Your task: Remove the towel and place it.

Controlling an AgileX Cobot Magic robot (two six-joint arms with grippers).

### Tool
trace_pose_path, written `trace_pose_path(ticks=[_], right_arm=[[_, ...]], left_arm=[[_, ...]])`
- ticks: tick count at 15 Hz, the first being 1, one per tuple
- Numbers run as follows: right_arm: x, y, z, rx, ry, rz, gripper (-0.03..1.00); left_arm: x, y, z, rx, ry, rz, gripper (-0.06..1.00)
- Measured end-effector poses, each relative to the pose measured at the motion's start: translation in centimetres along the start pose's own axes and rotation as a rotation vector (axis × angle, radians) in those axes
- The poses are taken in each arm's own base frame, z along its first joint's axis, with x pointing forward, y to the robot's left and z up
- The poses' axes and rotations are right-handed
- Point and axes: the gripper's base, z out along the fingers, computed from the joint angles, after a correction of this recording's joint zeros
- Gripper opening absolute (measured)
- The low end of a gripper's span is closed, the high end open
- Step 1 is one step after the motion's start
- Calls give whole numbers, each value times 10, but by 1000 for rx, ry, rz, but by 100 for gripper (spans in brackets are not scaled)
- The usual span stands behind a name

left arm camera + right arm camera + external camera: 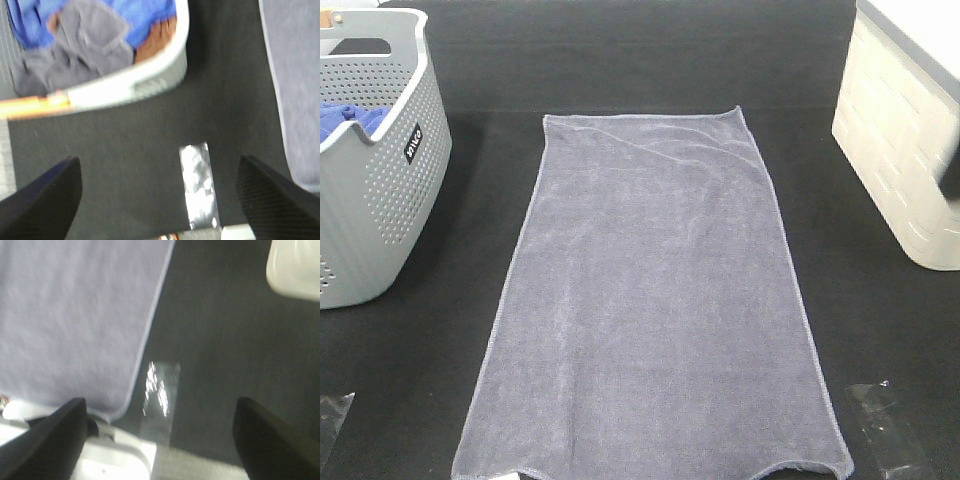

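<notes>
Both our grippers, left (159,192) and right (160,432), hang spread and empty. Between them the towel (655,300) lies flat on the table (880,330). Pinching one layer could drag it crooked against the grey basket (380,190).

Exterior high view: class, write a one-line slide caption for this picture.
Greyish-lavender towel spread flat on a black table, with a grey perforated basket at left and a white bin at right.
</notes>
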Motion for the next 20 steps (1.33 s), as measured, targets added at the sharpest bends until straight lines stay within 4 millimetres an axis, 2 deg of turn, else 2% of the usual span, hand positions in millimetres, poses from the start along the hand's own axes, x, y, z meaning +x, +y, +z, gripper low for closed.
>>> trace_pose_path(ticks=[5,6,9,11,13,17,20], right_arm=[[87,-6,30,7,76,6,76],[109,-8,36,10,75,5,76],[139,-12,37,33,-56,-33,76],[150,-12,29,33,-201,-74,76],[164,-10,24,25,-347,-125,76],[186,-9,14,16,-529,-151,76],[192,-9,12,18,-569,-160,76]], left_arm=[[94,8,-6,78,-27,-28,80],[118,10,-6,97,-62,-21,80],[153,11,-7,160,-208,6,80],[168,10,-3,198,-319,13,80],[178,7,0,234,-360,39,80],[181,0,-1,293,-376,129,80],[181,0,0,295,-377,141,80]])
